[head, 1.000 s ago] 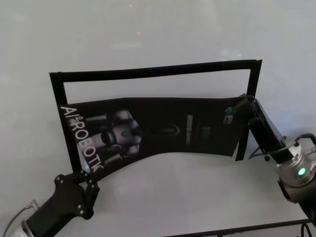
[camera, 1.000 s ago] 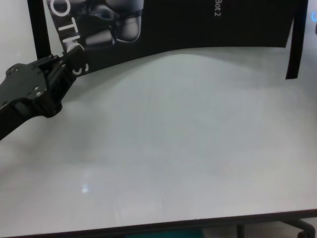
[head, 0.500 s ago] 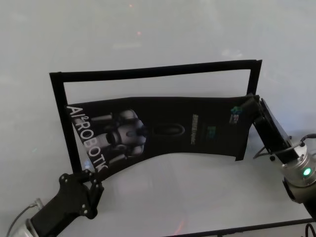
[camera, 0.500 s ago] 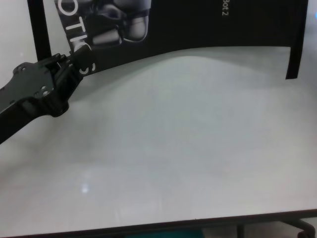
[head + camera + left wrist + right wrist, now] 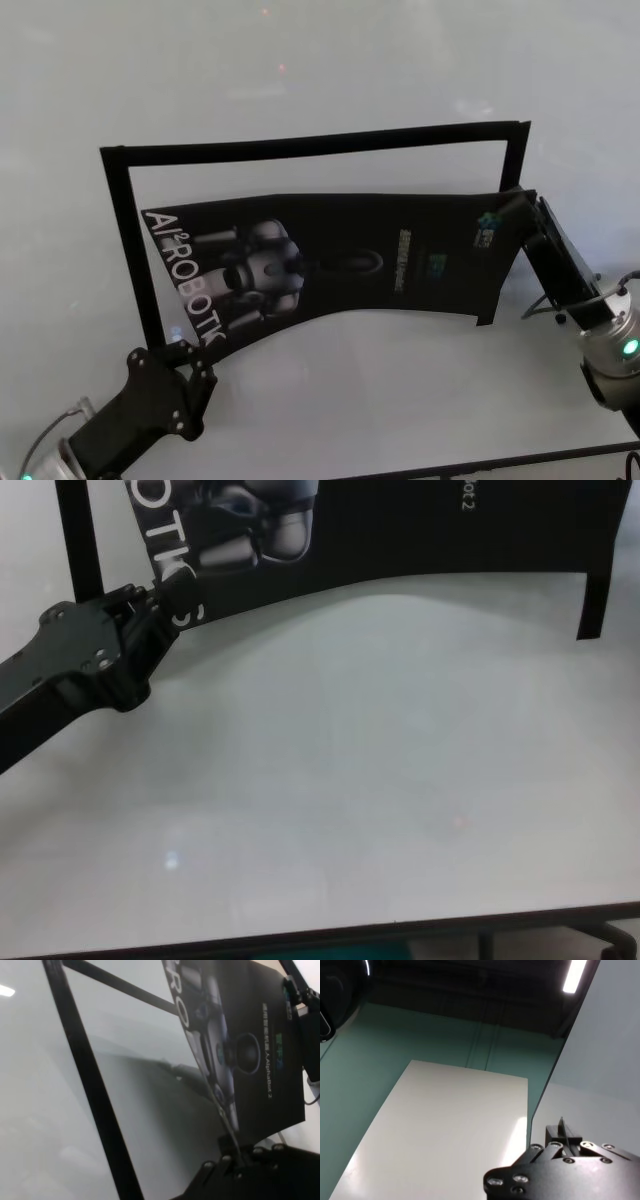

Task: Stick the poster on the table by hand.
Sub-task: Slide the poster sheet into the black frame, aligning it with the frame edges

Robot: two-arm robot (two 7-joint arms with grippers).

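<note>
Head view: tape strips [image 5: 300,144] frame the gripper-held poster [image 5: 340,260].

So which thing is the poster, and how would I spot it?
Look at the white table with a frame of black tape strips on it. The poster is the wide glossy black sheet sagging between the left claw and right claw. Unlike the plain strips, it shows a grey-white robot and big white letters.
</note>
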